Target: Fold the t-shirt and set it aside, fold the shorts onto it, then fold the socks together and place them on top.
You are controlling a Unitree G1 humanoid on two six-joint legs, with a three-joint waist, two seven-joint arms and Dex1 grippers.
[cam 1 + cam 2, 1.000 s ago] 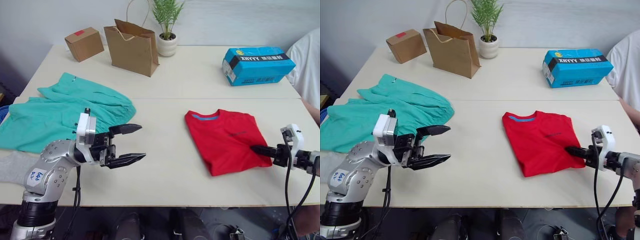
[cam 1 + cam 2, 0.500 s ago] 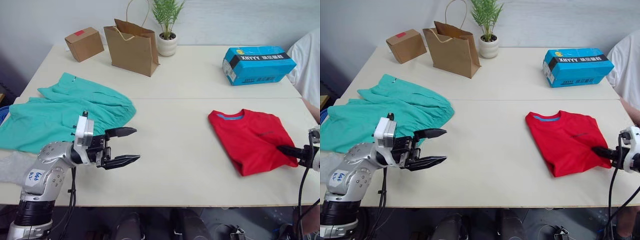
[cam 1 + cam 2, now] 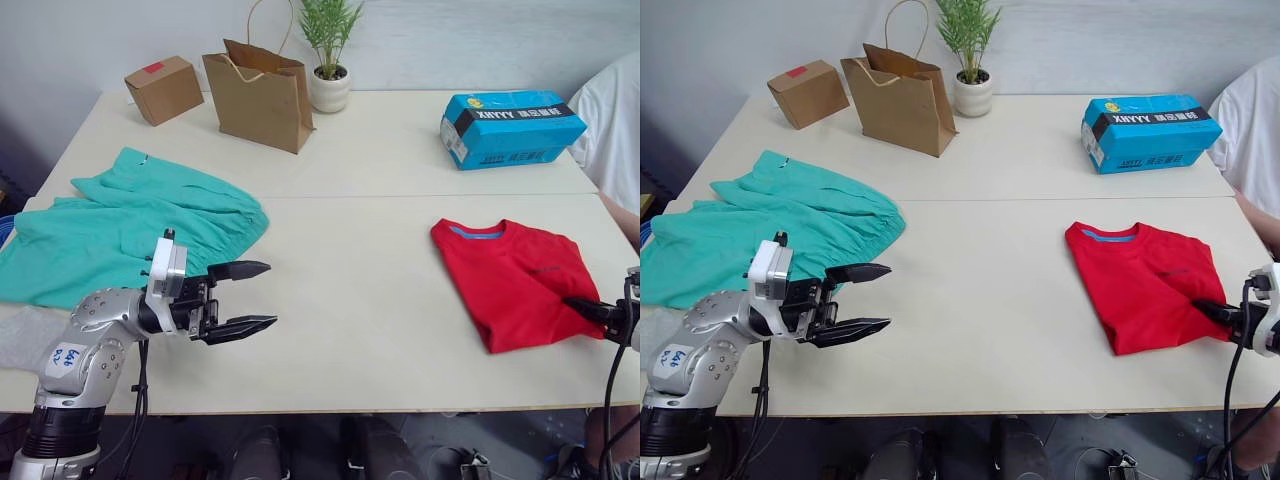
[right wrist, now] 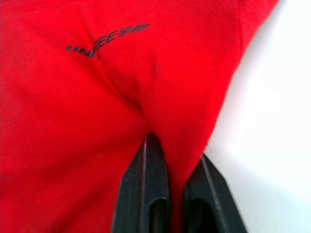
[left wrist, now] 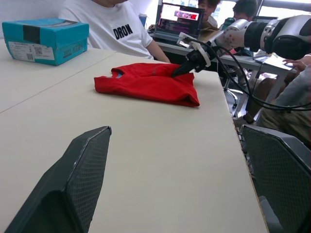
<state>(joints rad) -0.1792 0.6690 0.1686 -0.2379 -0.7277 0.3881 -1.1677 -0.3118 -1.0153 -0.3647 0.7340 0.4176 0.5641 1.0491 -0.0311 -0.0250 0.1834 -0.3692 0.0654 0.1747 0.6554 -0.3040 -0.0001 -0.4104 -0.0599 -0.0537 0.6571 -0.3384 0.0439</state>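
The folded red t-shirt point(image 3: 512, 281) lies flat on the table's right side. My right gripper point(image 3: 577, 306) is shut on the t-shirt's right edge, the cloth pinched between its black fingers point(image 4: 146, 194). The teal shorts point(image 3: 120, 232) are spread out at the left of the table. A light grey sock point(image 3: 25, 335) lies at the near left edge, partly behind my left arm. My left gripper point(image 3: 256, 296) hovers open above bare table, right of the shorts, with nothing between its fingers.
At the back stand a small cardboard box point(image 3: 164, 88), a brown paper bag point(image 3: 258, 94) and a potted plant point(image 3: 330, 60). A blue carton point(image 3: 510, 128) sits back right. A person in a white shirt point(image 3: 618, 120) is at the right edge.
My right gripper has dragged the t-shirt to the right across the table, toward the right edge. My left gripper has sunk slightly and stays open.
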